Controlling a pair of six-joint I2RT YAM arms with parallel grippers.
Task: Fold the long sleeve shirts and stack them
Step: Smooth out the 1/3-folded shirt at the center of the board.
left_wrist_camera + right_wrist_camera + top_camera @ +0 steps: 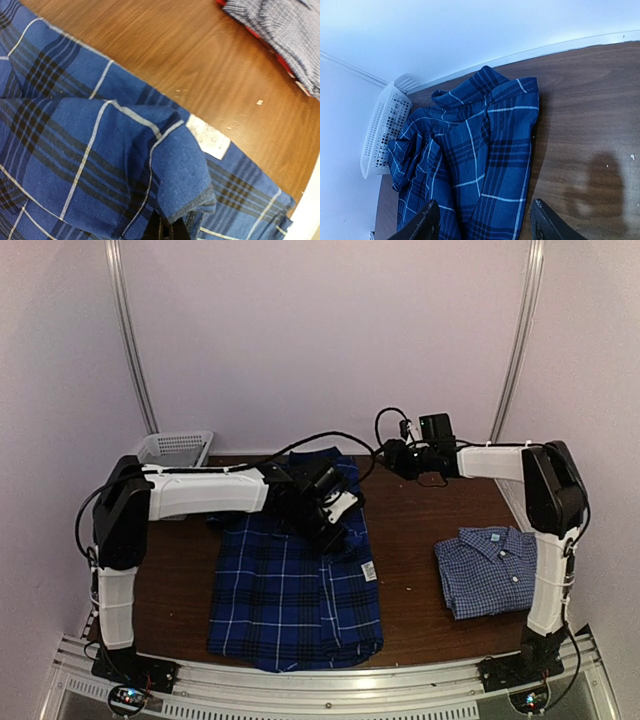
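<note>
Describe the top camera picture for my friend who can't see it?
A dark blue plaid shirt lies spread on a brown table, the left gripper pinching its cloth. A paler checked shirt sits folded at right; the right gripper hangs open.

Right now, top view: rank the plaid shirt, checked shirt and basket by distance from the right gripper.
1. plaid shirt: its far edge lies just left of the right gripper.
2. checked shirt: near-right of the table.
3. basket: far-left corner.
</note>
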